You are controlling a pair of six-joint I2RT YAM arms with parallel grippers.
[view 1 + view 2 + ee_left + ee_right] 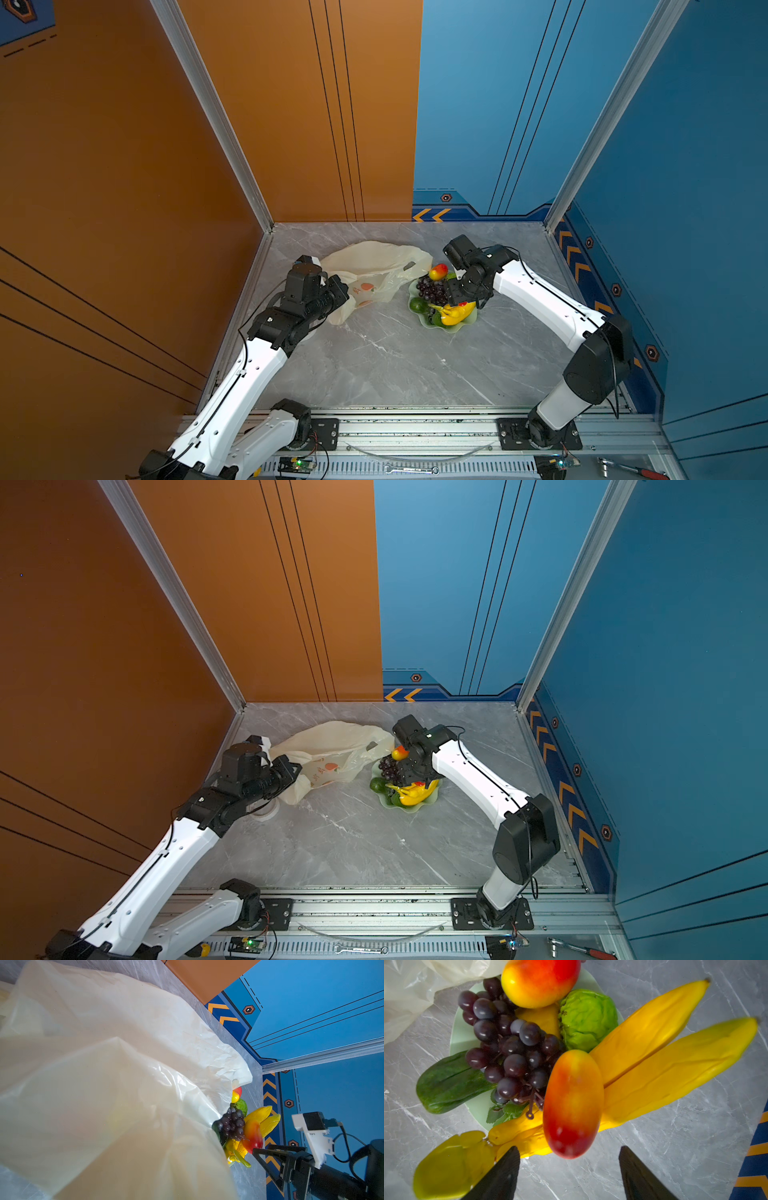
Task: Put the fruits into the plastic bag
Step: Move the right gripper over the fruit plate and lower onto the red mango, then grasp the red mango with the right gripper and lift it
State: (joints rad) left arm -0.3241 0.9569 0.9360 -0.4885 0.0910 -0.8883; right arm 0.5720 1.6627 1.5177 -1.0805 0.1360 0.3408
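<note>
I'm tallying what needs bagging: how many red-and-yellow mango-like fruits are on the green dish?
2. One mango sits at the dish's far edge beside the plastic bag; the other mango lies on the banana bunch, before the open right gripper. More may be hidden underneath.

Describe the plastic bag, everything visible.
The plastic bag is thin, crinkly, cream-white translucent film with an orange fruit print. It lies puffed and rumpled on the grey marble table, a handle cut-out toward the pale green dish, whose rim it reaches. The left gripper, shut, seems to pinch its near edge.
</note>
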